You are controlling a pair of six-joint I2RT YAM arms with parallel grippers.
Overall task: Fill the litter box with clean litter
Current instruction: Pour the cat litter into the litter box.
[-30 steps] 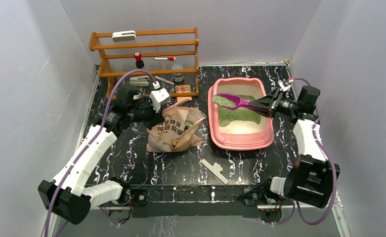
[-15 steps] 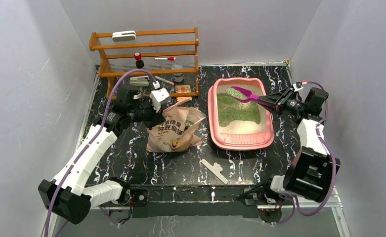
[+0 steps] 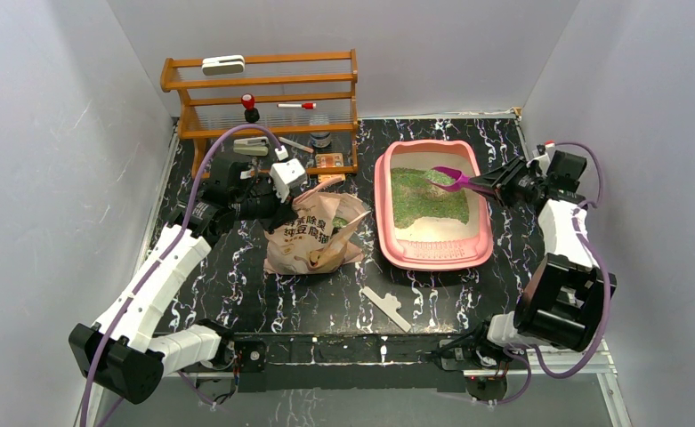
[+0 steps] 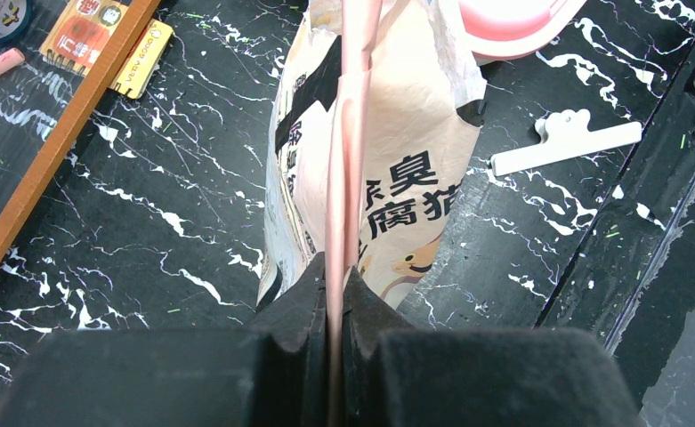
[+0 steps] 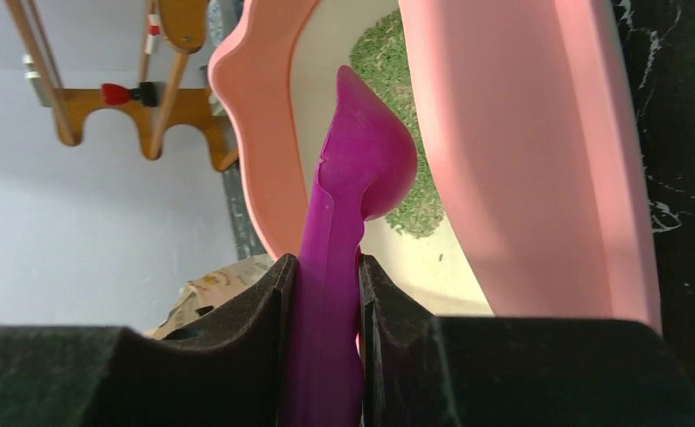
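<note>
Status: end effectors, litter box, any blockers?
Left end effector shut on bag. Right end effector shut on purple scoop over litter box. Clean litter covers far and middle, near end bare. Nothing blocking the box.

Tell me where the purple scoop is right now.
In the top view, the purple scoop is on the right side, clamped in the right tool, its bowl over the far right part of the litter box, above the clean litter.

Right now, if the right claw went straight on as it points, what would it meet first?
Probably the litter box: the right claw, shut on the purple scoop, points over its rim toward the green litter inside. Depth is unclear.
</note>
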